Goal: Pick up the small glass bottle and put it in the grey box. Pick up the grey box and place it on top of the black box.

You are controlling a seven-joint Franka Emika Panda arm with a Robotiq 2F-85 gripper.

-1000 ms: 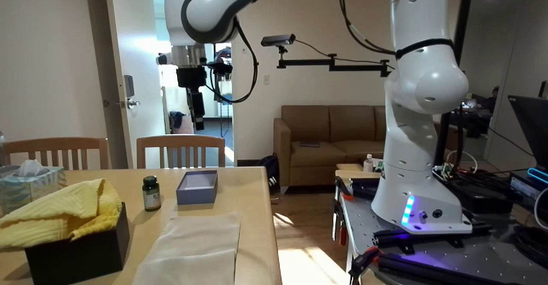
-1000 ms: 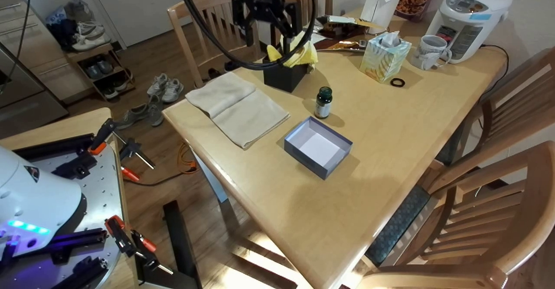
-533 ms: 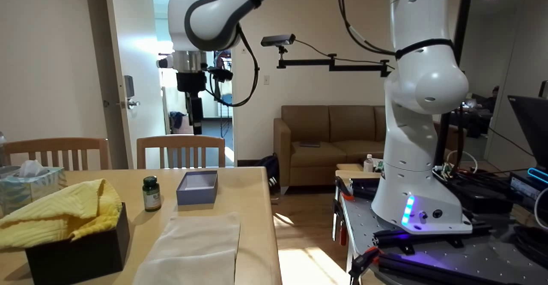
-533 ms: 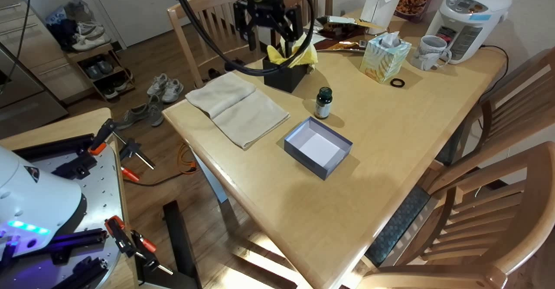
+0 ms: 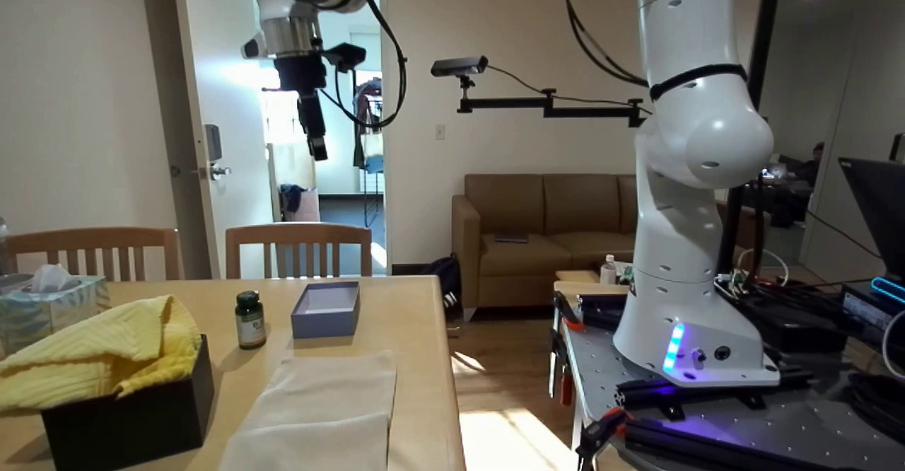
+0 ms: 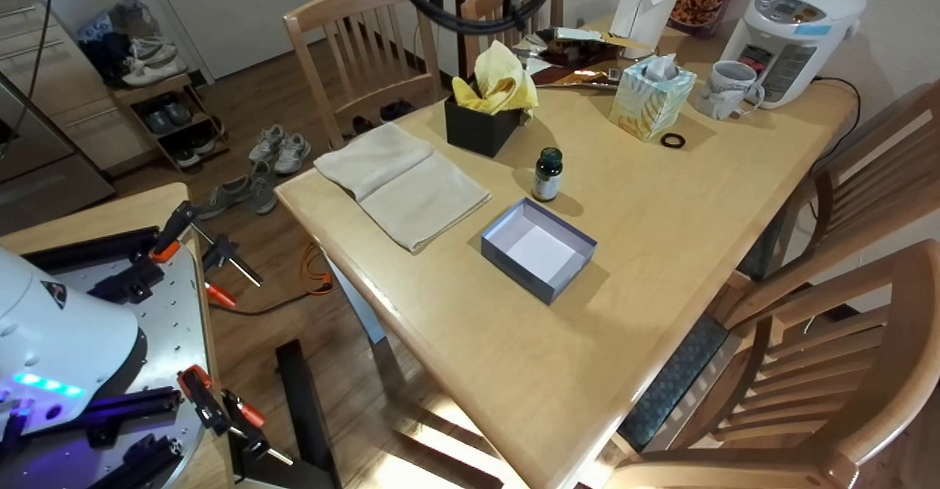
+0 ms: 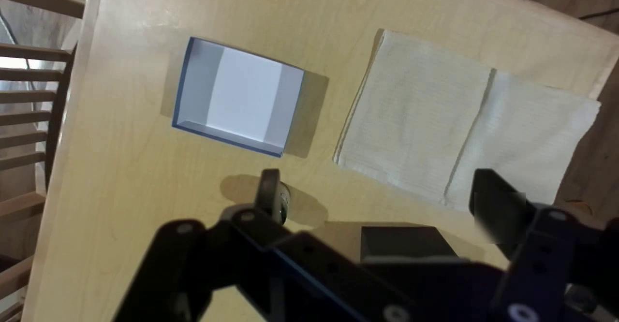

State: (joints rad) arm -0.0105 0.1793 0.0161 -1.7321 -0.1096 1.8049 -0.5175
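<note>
The small glass bottle, dark green with a pale label, stands upright on the table in both exterior views. In the wrist view my left finger partly hides the bottle. The grey box sits open and empty beside it, also in an exterior view and the wrist view. The black box holds a yellow cloth. It also shows in an exterior view and, partly hidden, in the wrist view. My gripper is open and empty, high above the table.
A folded beige cloth lies on the table near the black box and grey box. A tissue box, a black ring, a mug and a water boiler stand farther along. Wooden chairs edge the table.
My gripper dipped slightly, then rose well higher above the table and now tilts a little. It stays open. The bottle, grey box and black box have not moved.
</note>
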